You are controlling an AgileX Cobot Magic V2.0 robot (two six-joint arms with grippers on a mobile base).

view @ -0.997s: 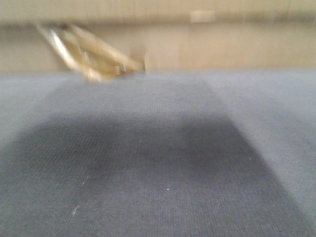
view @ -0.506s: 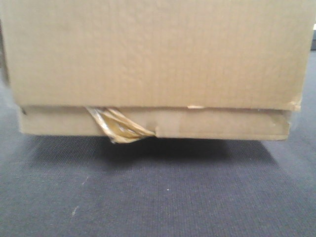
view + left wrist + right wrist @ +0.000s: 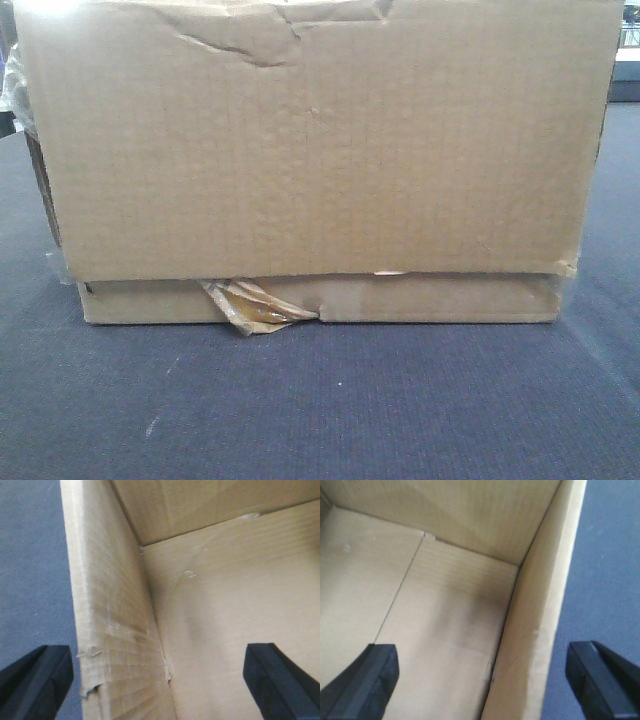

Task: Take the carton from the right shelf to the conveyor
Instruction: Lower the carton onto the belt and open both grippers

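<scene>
Brown cardboard fills the middle of your front view: the carton [image 3: 320,150] sits flat on the conveyor [image 3: 320,410], tape wad [image 3: 255,308] at its lower left. Your left gripper [image 3: 155,677] has its jaws wide astride one side wall; your right gripper [image 3: 482,677], jaws equally wide, straddles another.

Warehouse or parcel-handling area is indicated. A wide dark blue-grey woven conveyor belt [image 3: 320,410] is seen across the whole foreground; a plain, dented corrugated shipping carton [image 3: 320,150] with peeling yellowish tape [image 3: 255,307] is set on it. Little background is shown beyond the carton.
</scene>
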